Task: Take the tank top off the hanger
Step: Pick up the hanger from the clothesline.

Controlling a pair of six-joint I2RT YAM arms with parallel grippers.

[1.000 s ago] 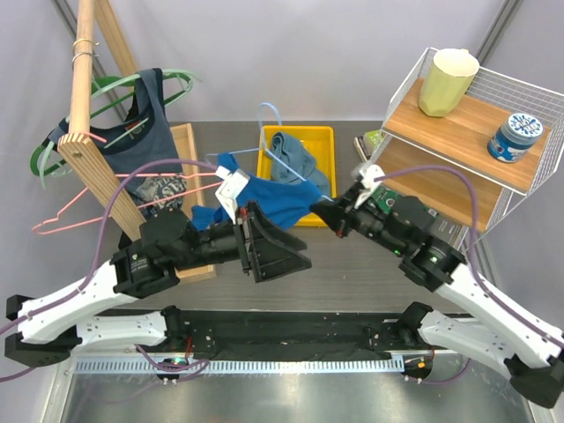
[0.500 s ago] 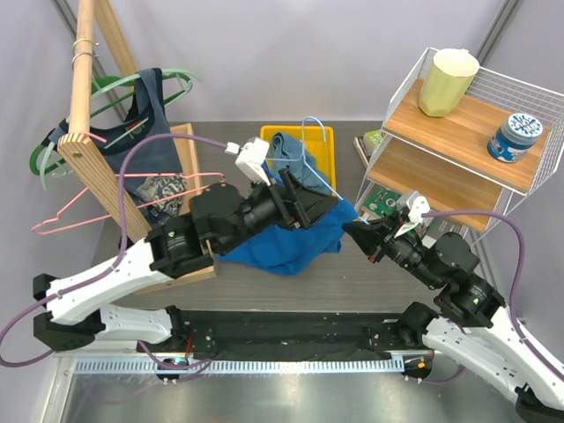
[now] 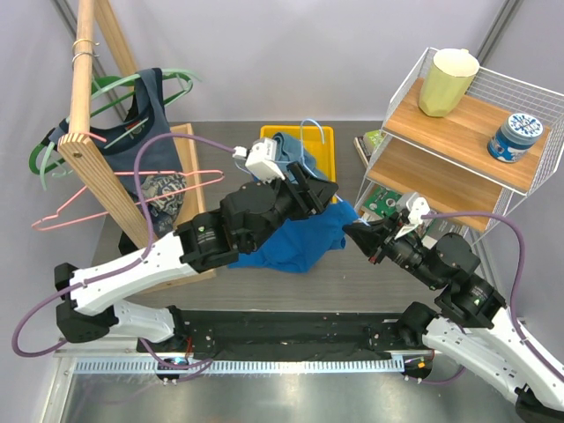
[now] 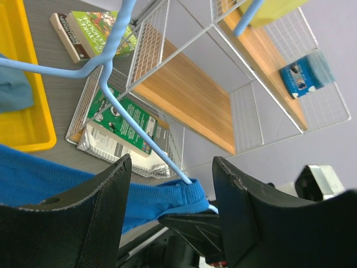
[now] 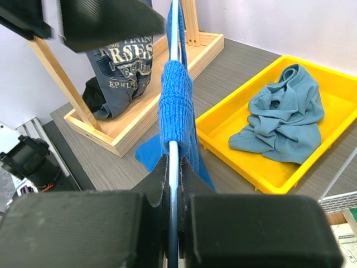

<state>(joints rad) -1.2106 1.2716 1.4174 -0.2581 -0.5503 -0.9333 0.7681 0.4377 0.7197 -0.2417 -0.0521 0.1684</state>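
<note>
Overhead view of a two-arm robot at a grey tabletop (image 3: pixel 352 280). At far left stands a wooden rack (image 3: pixel 88 150) hung with spare hangers and a dark garment (image 3: pixel 141 123).

At centre, the left arm reaches over a blue tank top (image 3: pixel 295 242), which sags onto the tabletop while one strap is threaded on a pale blue hanger (image 4: pixel 134 120). The left claw (image 3: pixel 310 192) is released: its wrist camera shows both fingers apart, with the hanger wire and the shirt's hem running between them and neither visibly gripped. Behind it sits a yellow tray (image 5: pixel 340 106) holding a crumpled grey-blue shirt.

To the right, the right claw (image 3: pixel 354 231) is clenched on the hanger's rod, holding it raised above the tabletop. Its wrist camera shows the ribbed strap bunched around that rod just ahead of the fingers. A wire shelf (image 3: pixel 414 167) stands at far right.

To do this step well, the left claw should probably grip the hanger's wire. It can then hold the hanger, while the right claw lets go.
</note>
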